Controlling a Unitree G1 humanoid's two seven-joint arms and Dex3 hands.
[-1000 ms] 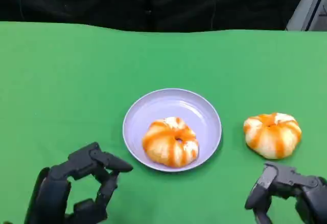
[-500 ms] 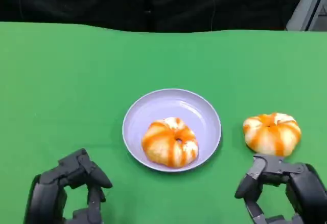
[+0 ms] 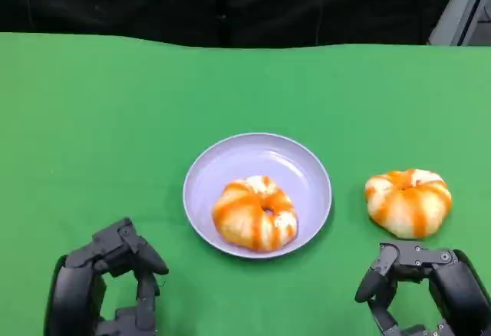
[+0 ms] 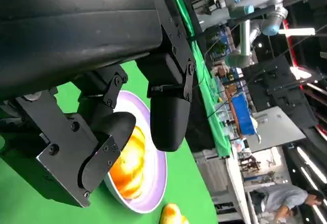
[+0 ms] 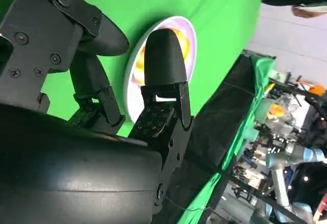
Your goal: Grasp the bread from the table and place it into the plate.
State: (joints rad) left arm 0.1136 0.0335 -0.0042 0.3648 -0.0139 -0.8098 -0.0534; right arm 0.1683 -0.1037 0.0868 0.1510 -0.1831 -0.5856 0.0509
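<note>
From my station I log a bright green table cover, plain and unpatterned, backed by a black curtain. On it I note a pale lilac plate carrying a cream bun with orange stripes, and a second cream-and-orange striped bun of the same radiating pattern on the green. I list both hands, left hand and right hand, as matte black throughout.
</note>
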